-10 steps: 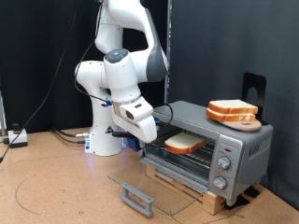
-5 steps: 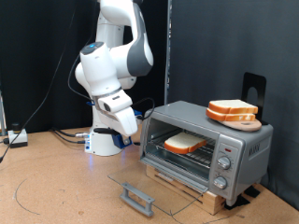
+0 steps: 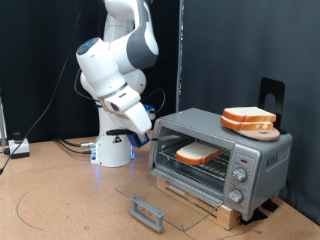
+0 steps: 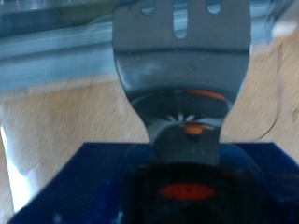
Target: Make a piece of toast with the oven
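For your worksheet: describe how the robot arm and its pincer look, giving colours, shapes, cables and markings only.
The arm has glossy white rounded shells with dark grey joint bands, on a white base lit blue. Cables trail from the base across the floor. The pincer looks dark with blue parts; its state is unclear.

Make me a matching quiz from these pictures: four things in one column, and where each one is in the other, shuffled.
1. piece of toast
2. stack of bread slices
3. oven door
4. hand

A. on a wooden board on top of the oven
B. folded down flat, open
C. raised in the air beside the oven
D. on the rack inside the oven

Pairs: 1-D, 2-A, 3-B, 4-C
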You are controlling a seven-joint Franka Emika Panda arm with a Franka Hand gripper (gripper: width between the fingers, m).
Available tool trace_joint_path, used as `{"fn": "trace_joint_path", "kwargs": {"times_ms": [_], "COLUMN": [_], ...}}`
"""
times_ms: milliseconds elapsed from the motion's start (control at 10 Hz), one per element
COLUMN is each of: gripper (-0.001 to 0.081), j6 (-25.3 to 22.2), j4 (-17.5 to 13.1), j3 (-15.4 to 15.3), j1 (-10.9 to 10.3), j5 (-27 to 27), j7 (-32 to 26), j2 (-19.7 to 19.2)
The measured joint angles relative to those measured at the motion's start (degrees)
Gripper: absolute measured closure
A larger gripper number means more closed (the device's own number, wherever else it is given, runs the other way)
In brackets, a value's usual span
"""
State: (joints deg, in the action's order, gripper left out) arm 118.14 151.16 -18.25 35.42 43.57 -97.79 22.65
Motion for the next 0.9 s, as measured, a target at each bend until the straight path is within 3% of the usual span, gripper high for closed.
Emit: {"fn": "trace_joint_path", "kwargs": {"times_ms": [200, 500, 600, 900], "gripper": [0.0411, 0.0411, 0.0411, 0.0411], "j6": [-5.4, -8.8, -8.8, -19.0], "j4": [-1.2, -1.9, -1.8, -2.0], "j3": [1.5, 2.0, 2.0, 1.5], "j1": [0.0, 0.1, 0.1, -2.2], "j5": [1.7, -0.2, -0.1, 1.7], "j7": [-0.8, 0.4, 0.4, 0.4], "j2": [3.3, 8.8, 8.6, 8.3]}}
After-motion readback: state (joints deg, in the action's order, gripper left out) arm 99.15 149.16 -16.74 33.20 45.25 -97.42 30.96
